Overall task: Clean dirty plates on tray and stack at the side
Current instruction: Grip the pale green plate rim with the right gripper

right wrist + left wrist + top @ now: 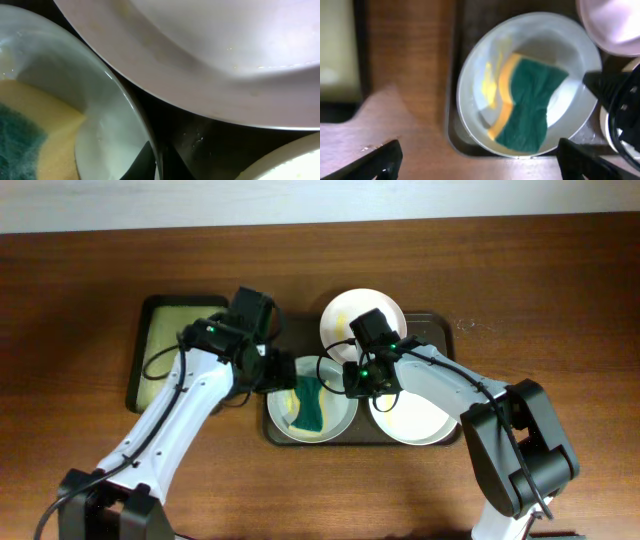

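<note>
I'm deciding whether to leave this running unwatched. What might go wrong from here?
1. The right tool appears to straddle the rim of the sponge plate, close under the upper plate. Lifting or twisting may knock that plate.
2. The left tool hangs open over the sponge plate's near rim. Descending toward the sponge, a finger may catch that rim or the tray wall and tip the plate.

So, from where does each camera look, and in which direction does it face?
Overhead: above the table, facing straight down on the tray; left gripper and right gripper both show.
Left wrist: above the plate holding the sponge, facing down; its two fingers show, wide apart.
Right wrist: low beside that plate's rim, very close; two dark fingertips show, one on each side of the rim.
Both wrist views share the sponge plate.
</note>
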`<state>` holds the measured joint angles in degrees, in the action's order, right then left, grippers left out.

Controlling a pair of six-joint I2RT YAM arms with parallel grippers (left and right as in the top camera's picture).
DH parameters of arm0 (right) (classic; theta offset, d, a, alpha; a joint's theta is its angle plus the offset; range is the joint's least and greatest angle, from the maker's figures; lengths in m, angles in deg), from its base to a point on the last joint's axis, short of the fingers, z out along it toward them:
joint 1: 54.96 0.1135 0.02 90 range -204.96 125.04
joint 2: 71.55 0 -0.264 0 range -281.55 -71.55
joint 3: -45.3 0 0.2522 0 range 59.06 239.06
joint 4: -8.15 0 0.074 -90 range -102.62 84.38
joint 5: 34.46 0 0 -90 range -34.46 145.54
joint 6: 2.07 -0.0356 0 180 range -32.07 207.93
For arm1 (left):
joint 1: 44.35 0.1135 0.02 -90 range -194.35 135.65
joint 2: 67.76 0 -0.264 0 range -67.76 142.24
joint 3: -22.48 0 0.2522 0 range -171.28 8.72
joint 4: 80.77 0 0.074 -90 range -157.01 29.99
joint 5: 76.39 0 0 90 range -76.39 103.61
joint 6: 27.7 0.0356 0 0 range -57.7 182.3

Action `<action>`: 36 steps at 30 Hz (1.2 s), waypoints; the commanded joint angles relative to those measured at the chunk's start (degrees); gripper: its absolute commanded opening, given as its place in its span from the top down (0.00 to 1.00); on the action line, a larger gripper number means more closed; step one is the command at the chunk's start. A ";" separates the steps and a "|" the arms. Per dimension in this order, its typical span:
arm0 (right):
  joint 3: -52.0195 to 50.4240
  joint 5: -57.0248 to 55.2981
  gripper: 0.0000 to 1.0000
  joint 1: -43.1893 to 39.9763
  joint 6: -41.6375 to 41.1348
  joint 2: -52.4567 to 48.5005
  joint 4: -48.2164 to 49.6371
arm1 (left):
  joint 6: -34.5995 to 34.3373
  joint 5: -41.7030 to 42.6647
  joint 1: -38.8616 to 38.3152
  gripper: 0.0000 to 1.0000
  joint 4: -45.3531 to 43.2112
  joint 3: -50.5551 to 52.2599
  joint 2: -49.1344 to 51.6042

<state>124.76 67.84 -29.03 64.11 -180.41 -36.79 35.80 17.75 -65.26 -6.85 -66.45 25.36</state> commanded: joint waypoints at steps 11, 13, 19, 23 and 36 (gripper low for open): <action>0.37 -0.31 0.92 0.35 -0.02 -0.63 0.17 | 1.29 11.45 -3.80 0.33 -22.32 16.39 -0.79; 0.37 -0.31 0.92 0.35 -0.02 -0.63 0.15 | 1.05 11.10 -5.01 0.36 -23.12 16.39 -0.66; 0.37 -0.31 0.92 0.35 -0.02 -0.63 0.13 | 0.11 7.87 -6.05 0.46 -24.48 16.50 -0.07; 0.37 -0.31 0.92 0.35 -0.02 -0.63 0.13 | -1.09 6.78 -6.10 0.48 -24.46 17.05 0.61; 0.37 -0.31 0.92 0.35 -0.02 -0.63 0.13 | -2.84 4.63 -10.08 0.47 -25.66 17.07 4.48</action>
<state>124.76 67.82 -29.03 64.11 -180.41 -36.79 34.60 24.81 -75.16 -32.40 -49.86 29.32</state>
